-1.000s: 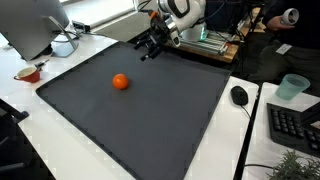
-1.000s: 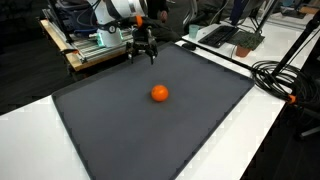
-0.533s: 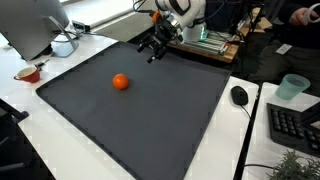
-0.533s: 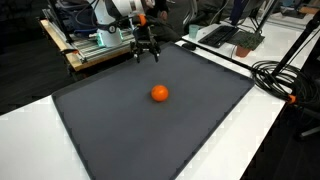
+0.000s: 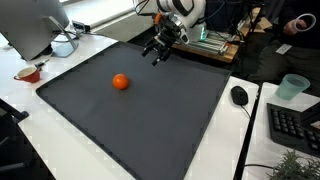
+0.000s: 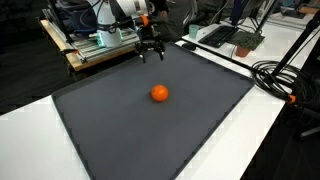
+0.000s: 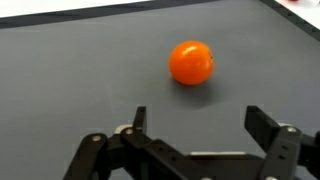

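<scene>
An orange ball (image 5: 120, 82) lies on the dark grey mat (image 5: 150, 120); it also shows in an exterior view (image 6: 159, 94) and in the wrist view (image 7: 191, 62). My gripper (image 5: 157, 52) hangs above the far edge of the mat, well away from the ball, and shows in an exterior view (image 6: 152, 52) too. In the wrist view its two black fingers (image 7: 198, 120) stand wide apart with nothing between them. The ball lies ahead of the fingers, not touching them.
A monitor (image 5: 35, 25) and a red mug (image 5: 28, 73) stand beside the mat. A mouse (image 5: 239, 95), a keyboard (image 5: 295, 125) and a cup (image 5: 292, 87) sit on the white table. Cables (image 6: 285, 80) run along the mat's side. Electronics on a wooden rack (image 6: 95, 45) stand behind.
My gripper has drifted a little sideways along the far edge of the mat. The ball has not moved.
</scene>
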